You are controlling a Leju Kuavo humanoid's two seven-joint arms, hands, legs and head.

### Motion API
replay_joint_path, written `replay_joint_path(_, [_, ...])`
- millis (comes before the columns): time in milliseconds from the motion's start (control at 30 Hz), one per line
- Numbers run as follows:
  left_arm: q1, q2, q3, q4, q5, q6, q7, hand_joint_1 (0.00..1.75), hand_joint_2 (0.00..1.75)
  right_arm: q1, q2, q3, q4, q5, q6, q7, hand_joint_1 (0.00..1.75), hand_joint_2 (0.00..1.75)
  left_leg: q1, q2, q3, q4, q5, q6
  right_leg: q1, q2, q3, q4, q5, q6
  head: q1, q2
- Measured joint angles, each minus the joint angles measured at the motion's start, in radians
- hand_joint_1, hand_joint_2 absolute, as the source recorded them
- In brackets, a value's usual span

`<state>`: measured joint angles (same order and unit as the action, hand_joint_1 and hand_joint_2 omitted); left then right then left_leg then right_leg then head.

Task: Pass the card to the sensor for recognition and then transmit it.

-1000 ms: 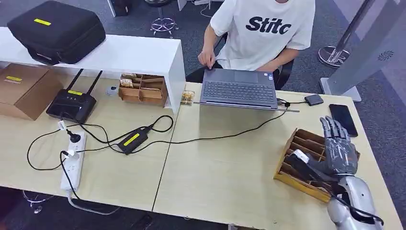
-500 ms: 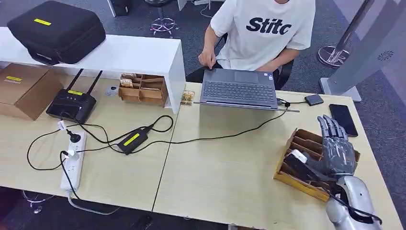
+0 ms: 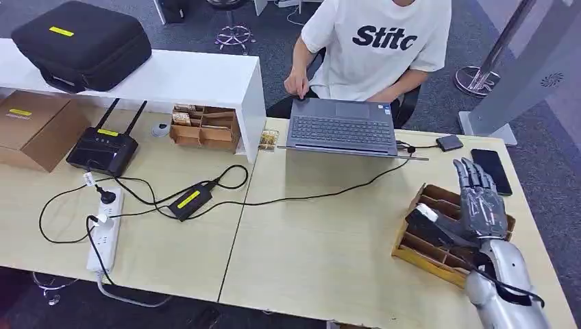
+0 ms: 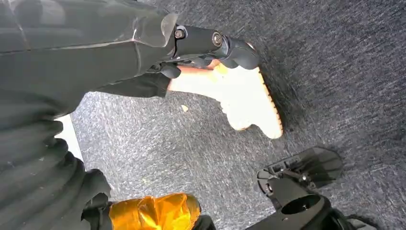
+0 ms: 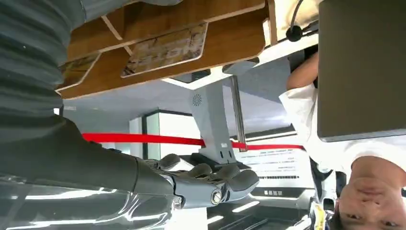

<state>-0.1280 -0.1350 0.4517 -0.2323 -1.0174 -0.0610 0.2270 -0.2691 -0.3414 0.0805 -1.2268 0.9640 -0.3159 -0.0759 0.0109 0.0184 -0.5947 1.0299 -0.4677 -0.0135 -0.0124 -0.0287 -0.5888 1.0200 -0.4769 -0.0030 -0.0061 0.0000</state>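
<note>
Right hand (image 3: pixel 481 205) hovers over the wooden card rack (image 3: pixel 438 255) on the desk (image 3: pixel 329 240), fingers spread, holding nothing. A card (image 5: pixel 165 49) lies in a slot; thin, stiff, probably slick, best pinched by its exposed edge.

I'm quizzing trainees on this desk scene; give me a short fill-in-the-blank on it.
1. The right hand hovers over the wooden ____ with slots at the table's right end.
2. The black phone lies ____ on the table.
3. The person sits behind an open ____.

Missing words: organizer; flat; laptop
</note>
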Motion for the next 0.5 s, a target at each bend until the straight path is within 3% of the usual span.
replay_joint_path(500, [-0.001, -0.002, -0.002, 0.000, -0.003, -0.001, 0.003, 0.00, 1.75, -0.028, 0.000, 0.016, 0.052, -0.004, -0.001, 0.003, 0.00, 1.75, 0.000, 0.000, 0.000, 0.000, 0.000, 0.000, 0.000, 0.000, 0.000, 0.000, 0.000, 0.000, 0.000, 0.000])
